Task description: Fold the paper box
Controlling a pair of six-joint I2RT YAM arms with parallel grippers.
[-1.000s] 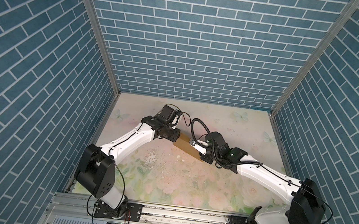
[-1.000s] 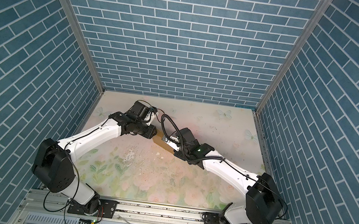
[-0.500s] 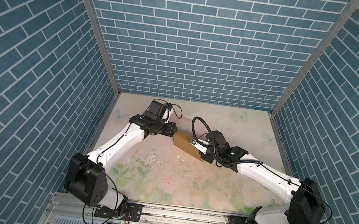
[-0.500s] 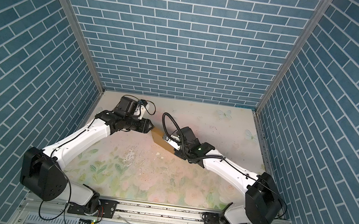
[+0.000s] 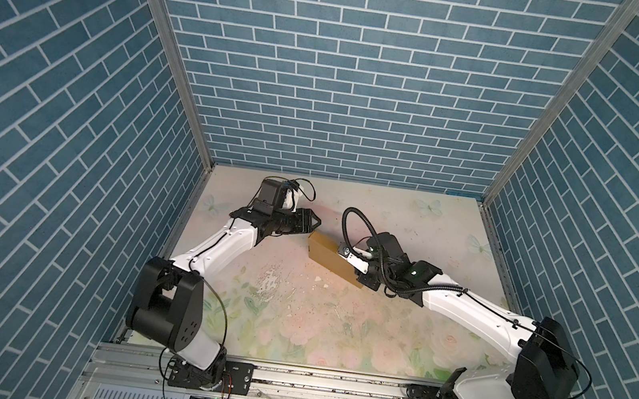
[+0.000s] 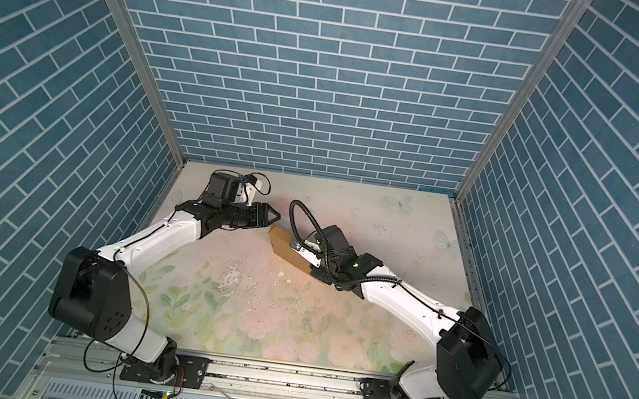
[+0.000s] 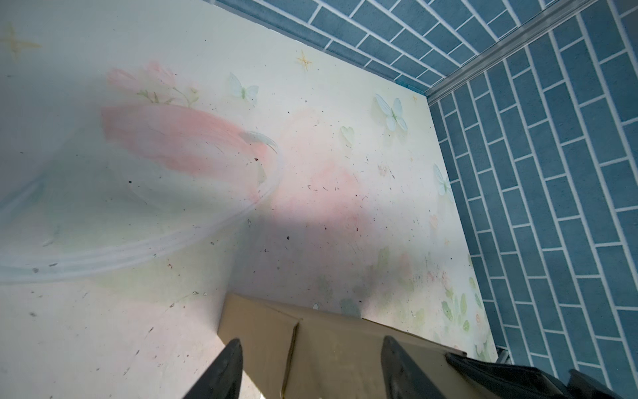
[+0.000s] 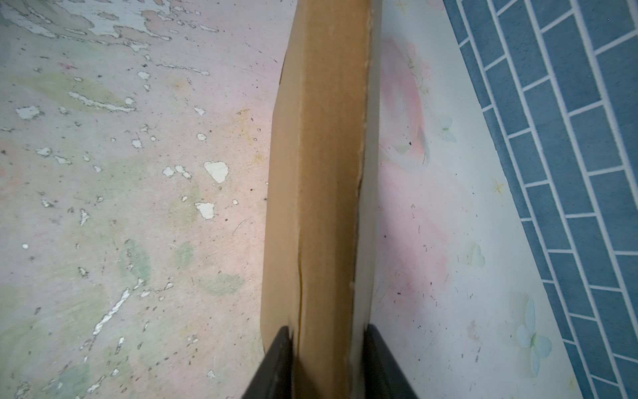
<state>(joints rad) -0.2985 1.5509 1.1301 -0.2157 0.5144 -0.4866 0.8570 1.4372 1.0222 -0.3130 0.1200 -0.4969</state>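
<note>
Brown paper box [image 5: 326,253] on edge, gripped by right pincer [image 8: 328,366], left pincer [image 7: 310,342] released.

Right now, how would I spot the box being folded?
Look at the flowered table inside the blue brick walls, towards its far middle where the two arms meet. The paper box is the plain brown cardboard slab pinched by the right gripper, the open left gripper beside it; nothing else there is brown.

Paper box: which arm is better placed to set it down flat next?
Right, probably. The right gripper is shut on the paper box, holding it on edge. The left gripper is open near the box's other end, gripping nothing.
</note>
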